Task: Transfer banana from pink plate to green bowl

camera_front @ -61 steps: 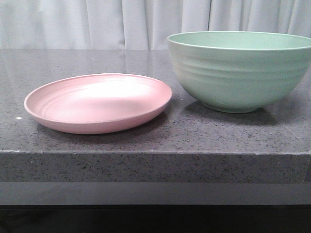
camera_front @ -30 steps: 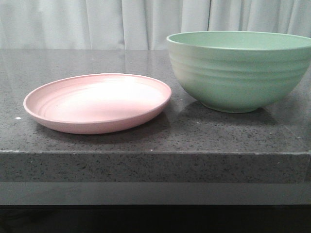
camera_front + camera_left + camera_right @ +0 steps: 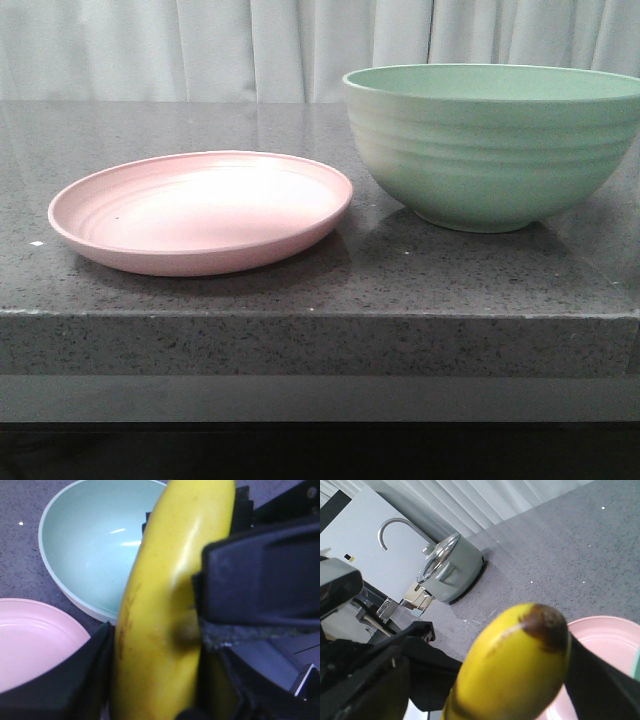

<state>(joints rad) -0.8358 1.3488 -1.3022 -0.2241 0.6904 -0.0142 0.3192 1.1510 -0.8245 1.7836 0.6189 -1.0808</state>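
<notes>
**A:** Start with the big things. What is on the granite countertop (image 3: 300, 290)?

**B:** The green bowl (image 3: 490, 150) and, just beside it without touching, the pink plate (image 3: 200, 212). The plate is bare, so the banana is already off it. No arm shows in the front view.

**A:** So where is the banana?

**B:** In the air, inside the left gripper (image 3: 160, 650). The banana (image 3: 160, 605) is clamped between the two fingers, and one pad (image 3: 260, 580) presses into its side. Its long axis runs along the fingers and out past their tips.

**A:** And the bowl, relative to those fingers?

**B:** Below and beyond the tips, off to the side of the finger without the pad. Its hollow (image 3: 95, 545) is open and holds nothing. I judge the banana needs to go to the right gripper before any carry that way.

**A:** The right arm?

**B:** Its camera shows a dark-tipped banana end (image 3: 515, 665) filling the space between the fingers of the right gripper (image 3: 485, 685). I cannot tell whether they press on it, but both arms are working: the right is closing to take the banana from the left.
</notes>
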